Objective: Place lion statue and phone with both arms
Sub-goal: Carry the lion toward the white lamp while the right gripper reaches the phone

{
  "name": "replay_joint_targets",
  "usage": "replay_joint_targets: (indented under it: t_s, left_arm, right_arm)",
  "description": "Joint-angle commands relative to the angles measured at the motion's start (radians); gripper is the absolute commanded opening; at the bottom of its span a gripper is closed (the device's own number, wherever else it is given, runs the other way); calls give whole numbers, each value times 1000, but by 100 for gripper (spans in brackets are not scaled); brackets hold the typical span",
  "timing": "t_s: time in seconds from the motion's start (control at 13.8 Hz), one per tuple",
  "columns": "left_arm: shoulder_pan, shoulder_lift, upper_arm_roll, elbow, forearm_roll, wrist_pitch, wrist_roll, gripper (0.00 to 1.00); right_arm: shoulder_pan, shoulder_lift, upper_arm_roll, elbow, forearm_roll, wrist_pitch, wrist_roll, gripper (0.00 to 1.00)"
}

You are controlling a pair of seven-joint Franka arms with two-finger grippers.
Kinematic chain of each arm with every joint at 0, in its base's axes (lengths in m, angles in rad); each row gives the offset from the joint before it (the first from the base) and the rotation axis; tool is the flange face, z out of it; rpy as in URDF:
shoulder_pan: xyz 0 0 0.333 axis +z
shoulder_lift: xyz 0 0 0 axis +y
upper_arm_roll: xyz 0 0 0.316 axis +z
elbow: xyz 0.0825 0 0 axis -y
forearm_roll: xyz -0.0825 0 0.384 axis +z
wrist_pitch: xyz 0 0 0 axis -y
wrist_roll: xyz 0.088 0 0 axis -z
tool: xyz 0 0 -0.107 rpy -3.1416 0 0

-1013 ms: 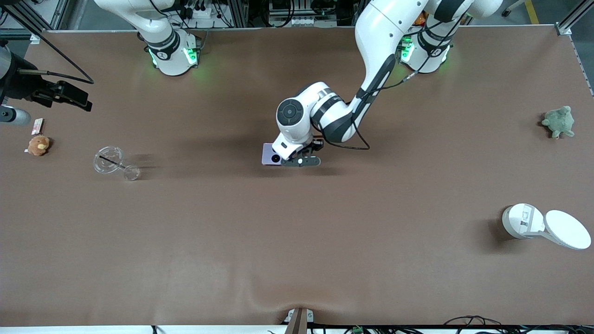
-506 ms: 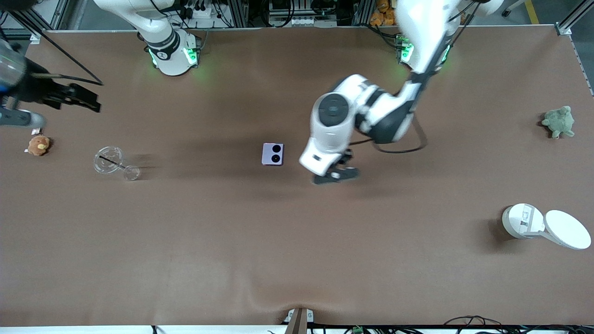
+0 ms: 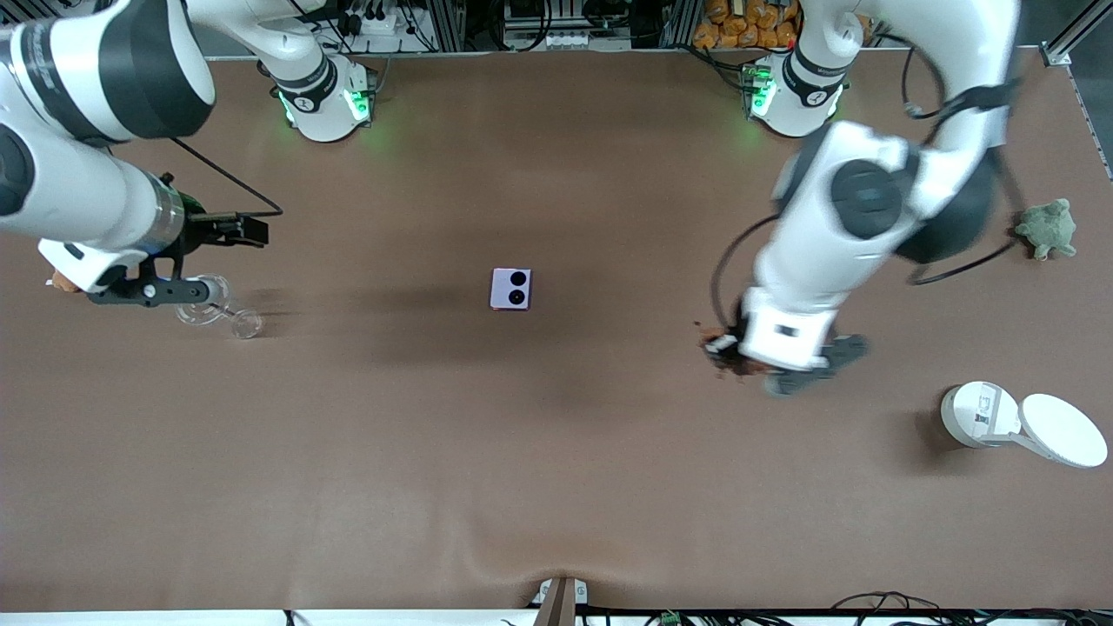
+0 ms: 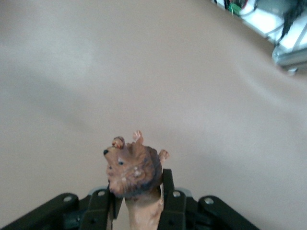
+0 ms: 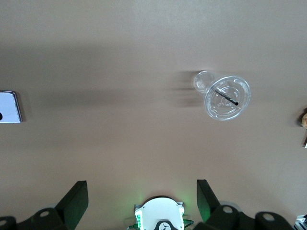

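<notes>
The phone (image 3: 510,289), a pale lavender square with two black circles, lies flat mid-table, apart from both grippers; its edge shows in the right wrist view (image 5: 9,107). The lion statue (image 4: 134,170), small and orange-brown with a dark mane, is held in the air by its body, and my left gripper (image 4: 139,206) is shut on it. In the front view that gripper (image 3: 739,355) hangs over bare table toward the left arm's end, with the lion (image 3: 722,348) sticking out. My right gripper (image 3: 143,291) hovers open and empty (image 5: 141,201) beside a clear cup.
A clear lidded cup with a straw (image 3: 209,306) lies toward the right arm's end. A brown plush (image 5: 303,117) sits past it, mostly under the right arm. A green plush turtle (image 3: 1048,228) and a white tub (image 3: 978,413) with its lid (image 3: 1063,429) sit at the left arm's end.
My left arm swung away from the phone toward its own end of the table, still shut. The phone stayed put and is now uncovered. My right arm moved in over the clear cup.
</notes>
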Motion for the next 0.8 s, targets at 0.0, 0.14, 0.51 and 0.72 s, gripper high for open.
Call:
replay_joint_targets:
  t_s: [0.0,0.14,0.51,0.72]
  left_arm:
    - [126,-58,-15,-9,-42,-14,-85,4]
    - [208,-56,-15,26,-83,-3,-97,3]
    - [318,-37,-14,32,-105,14,-217,3]
    - [323,38,-11,31,-81,15,-237,3]
  right_arm:
    - [33,45,-5,35,21,-14,19,100]
    - [53,60,-5,30,100,1,39,100]
    - [134,96,-5,-74,228,143,249,100]
    - [236,107,-3,-181,245,339,386,100]
